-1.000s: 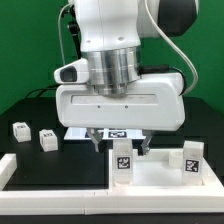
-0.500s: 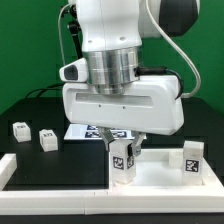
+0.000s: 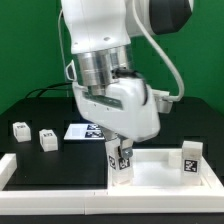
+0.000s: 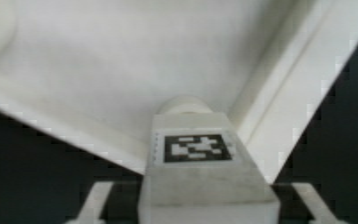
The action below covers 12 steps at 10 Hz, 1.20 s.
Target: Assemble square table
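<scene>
A white leg (image 3: 120, 163) with a black-white tag stands at the near-left corner of the square table top (image 3: 160, 176). My gripper (image 3: 121, 148) is shut on it from above, and the hand leans toward the exterior view's left. In the wrist view the leg (image 4: 201, 150) fills the space between both fingers (image 4: 115, 203), with the top's white surface (image 4: 105, 80) and raised rim (image 4: 286, 70) beyond it. A second tagged leg (image 3: 192, 160) stands on the top's right side. Two loose legs (image 3: 20, 128) (image 3: 47, 139) lie on the black table at the left.
The marker board (image 3: 84, 132) lies flat behind the table top, partly hidden by my hand. Long white border rails (image 3: 50, 186) run along the front and left edges of the work area. The arm's body blocks the middle of the exterior view.
My gripper closed on the leg at the corner. The hand has since turned and leaned toward the exterior view's left.
</scene>
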Available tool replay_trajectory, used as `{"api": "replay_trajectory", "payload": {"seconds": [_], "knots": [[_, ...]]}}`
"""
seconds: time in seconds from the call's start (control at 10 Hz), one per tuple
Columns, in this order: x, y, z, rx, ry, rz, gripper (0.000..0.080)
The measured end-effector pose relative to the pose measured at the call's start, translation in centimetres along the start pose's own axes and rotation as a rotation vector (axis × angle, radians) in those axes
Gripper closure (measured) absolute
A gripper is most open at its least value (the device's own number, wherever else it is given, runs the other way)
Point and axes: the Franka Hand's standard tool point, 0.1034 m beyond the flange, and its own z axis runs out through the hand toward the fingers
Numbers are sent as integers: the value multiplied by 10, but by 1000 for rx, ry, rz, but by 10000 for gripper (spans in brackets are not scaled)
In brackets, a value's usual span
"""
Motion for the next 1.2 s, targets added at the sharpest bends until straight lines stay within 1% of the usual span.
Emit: {"api": "replay_trajectory", "payload": {"seconds": [0.2, 0.4, 0.5, 0.6, 0.7, 0.8, 0.9, 1.0, 1.2], "knots": [[-3, -1, 1, 9, -4, 208, 509], [-4, -2, 2, 13, 0, 314, 509], [-3, -1, 2, 13, 0, 297, 509], [-4, -1, 2, 12, 0, 270, 455], [-4, -2, 2, 9, 5, 220, 455], [-4, -3, 1, -4, 17, 19, 250], [-6, -5, 0, -11, 17, -124, 179], [-5, -4, 0, -11, 16, -130, 159], [-5, -4, 0, -14, 18, -274, 151]]}}
